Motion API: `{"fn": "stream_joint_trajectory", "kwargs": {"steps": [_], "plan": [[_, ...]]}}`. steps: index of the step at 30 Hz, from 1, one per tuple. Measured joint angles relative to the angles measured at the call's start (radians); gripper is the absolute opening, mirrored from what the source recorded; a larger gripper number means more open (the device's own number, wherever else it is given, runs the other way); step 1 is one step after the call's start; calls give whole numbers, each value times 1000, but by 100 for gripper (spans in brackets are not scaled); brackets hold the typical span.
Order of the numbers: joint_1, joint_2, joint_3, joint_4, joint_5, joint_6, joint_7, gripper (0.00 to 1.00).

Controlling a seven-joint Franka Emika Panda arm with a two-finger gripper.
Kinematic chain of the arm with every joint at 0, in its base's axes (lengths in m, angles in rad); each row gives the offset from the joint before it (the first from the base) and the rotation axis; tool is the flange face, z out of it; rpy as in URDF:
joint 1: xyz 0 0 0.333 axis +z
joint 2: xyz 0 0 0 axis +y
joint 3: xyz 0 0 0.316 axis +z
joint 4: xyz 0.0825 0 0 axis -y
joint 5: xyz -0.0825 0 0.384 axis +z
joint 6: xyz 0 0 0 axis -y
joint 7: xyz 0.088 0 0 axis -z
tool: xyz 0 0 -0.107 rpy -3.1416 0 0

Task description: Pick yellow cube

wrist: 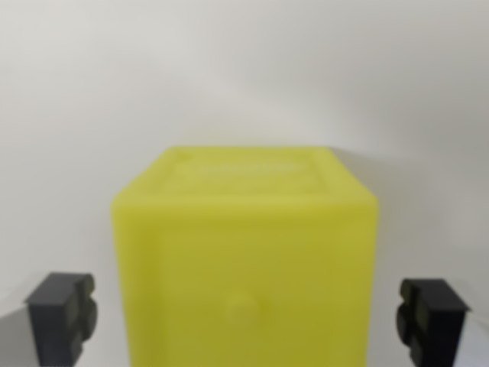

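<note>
A yellow cube (244, 260) fills the lower middle of the wrist view, blurred from closeness, resting on a plain white surface (244, 69). My gripper (247, 317) is open around it. Its two dark fingertips stand on either side, one at the wrist view's left (63, 315) and one at the right (432, 317). A clear gap shows between each fingertip and the cube's side faces, so nothing is touching. The cube's bottom runs off the lower edge of the picture.
Only the pale white surface lies around and beyond the cube, with a soft shadow to the cube's right.
</note>
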Motion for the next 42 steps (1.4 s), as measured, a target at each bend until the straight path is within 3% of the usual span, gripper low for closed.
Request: {"fn": "stream_joint_trajectory", "kwargs": {"steps": [17, 18, 42], "plan": [[0, 32, 0, 14, 4, 19, -2, 100], [0, 32, 0, 14, 4, 19, -2, 0], [0, -72, 0, -23, -5, -49, 3, 0]]}}
